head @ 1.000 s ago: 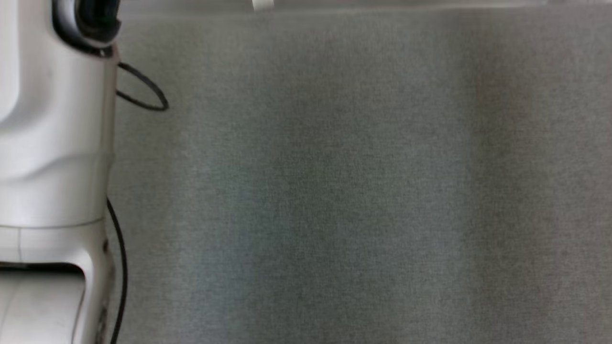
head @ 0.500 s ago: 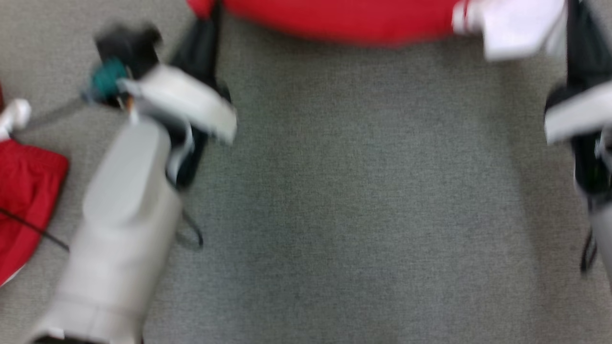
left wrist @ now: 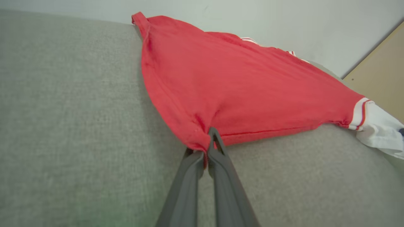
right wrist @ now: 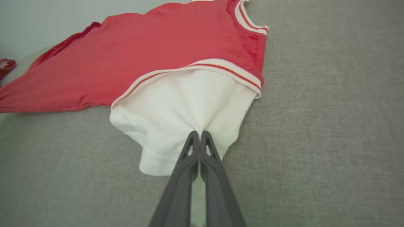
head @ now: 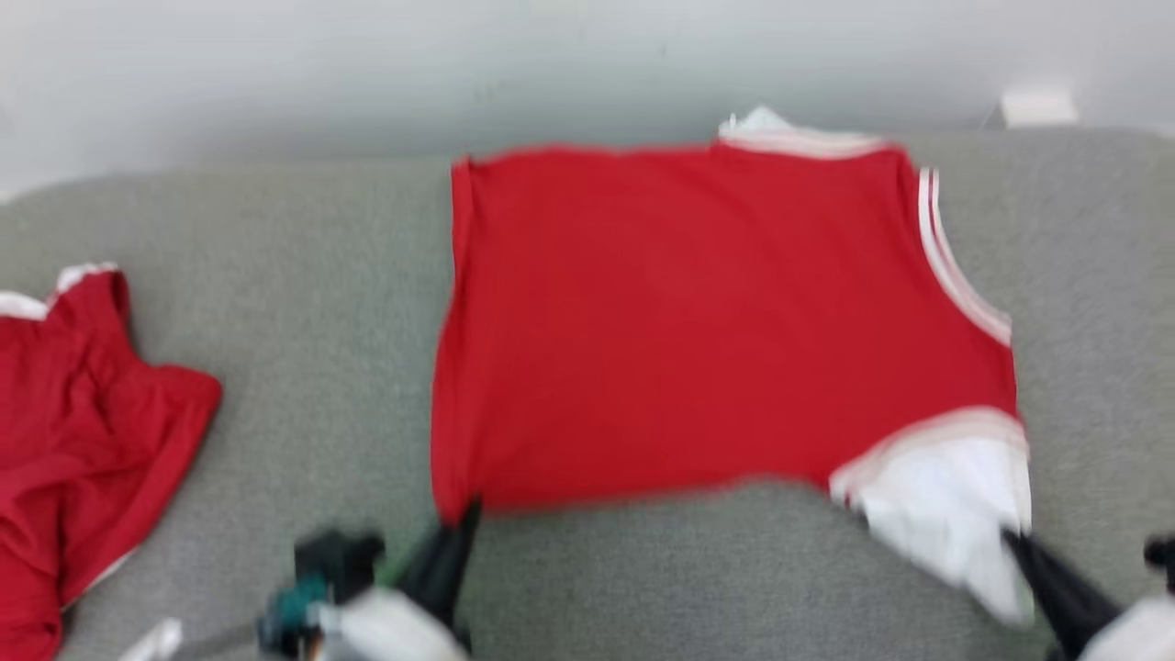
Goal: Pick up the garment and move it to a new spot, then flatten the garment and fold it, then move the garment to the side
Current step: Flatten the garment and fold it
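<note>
Obs: red white-sleeved jersey (head: 716,321) w/ white-striped trim lies spread flat on grey woven cloth surface (head: 275,303), centre-right; L gripper (left wrist: 205,146) pinched tight on its near-left hem corner; R gripper (right wrist: 199,135) pinched tight on its white sleeve, near-right; 2nd crumpled red garment (head: 83,413) far left, well apart.

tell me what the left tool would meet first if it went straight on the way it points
The red garment: the left tool is shut on its near corner, so going straight on would likely shove that cloth ahead across the grey surface.
</note>
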Available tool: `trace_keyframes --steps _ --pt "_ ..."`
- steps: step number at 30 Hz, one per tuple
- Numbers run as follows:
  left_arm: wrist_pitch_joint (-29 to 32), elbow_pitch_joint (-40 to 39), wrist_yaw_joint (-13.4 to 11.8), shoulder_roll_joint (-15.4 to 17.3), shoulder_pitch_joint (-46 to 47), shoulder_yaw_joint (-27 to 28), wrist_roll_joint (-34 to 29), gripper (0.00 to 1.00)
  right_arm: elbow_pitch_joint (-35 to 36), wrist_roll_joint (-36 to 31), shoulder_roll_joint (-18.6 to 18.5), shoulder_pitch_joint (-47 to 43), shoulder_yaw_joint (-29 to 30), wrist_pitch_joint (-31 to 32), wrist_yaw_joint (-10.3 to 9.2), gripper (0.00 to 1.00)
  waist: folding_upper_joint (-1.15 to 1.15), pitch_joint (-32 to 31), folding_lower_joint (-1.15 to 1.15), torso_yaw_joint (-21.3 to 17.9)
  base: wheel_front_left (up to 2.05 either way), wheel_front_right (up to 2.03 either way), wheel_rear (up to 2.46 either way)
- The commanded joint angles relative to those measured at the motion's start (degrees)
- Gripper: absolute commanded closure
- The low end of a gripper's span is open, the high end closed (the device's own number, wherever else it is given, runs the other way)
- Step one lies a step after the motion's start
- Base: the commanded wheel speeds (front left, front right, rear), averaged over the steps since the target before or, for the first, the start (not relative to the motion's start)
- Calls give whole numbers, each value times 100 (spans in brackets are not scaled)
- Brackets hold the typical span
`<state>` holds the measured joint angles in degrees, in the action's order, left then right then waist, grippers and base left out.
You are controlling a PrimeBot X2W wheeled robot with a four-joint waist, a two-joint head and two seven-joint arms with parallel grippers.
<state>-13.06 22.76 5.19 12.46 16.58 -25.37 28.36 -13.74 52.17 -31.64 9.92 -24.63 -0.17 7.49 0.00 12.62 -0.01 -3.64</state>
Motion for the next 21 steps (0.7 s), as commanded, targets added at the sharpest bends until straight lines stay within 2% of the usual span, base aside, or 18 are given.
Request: trace_keyframes --steps 1,7,10,15,21 --pt "65 -144 -69 112 -337 -19 24 100 93 68 -114 -301 16 79 -1 100 0 -448 1 -72 0 0 0" --pt "730 -1587 -739 451 -2130 -96 150 100 904 227 -447 -1863 470 442 -1 100 0 -726 1 -54 0 0 0" --pt "1155 -2360 -981 602 -2742 -185 266 100 1418 278 -483 -2633 855 628 -1 100 0 -759 1 6 0 0 0" --pt "1901 -3190 -1099 870 -3048 -312 359 100 2079 220 -503 -3264 1443 1161 -1 100 0 -695 1 -1 0 0 0" --pt "2914 -3677 -1032 987 -2428 -290 741 100 2419 168 -402 -2690 1911 2072 -1 100 0 -495 1 94 0 0 0"
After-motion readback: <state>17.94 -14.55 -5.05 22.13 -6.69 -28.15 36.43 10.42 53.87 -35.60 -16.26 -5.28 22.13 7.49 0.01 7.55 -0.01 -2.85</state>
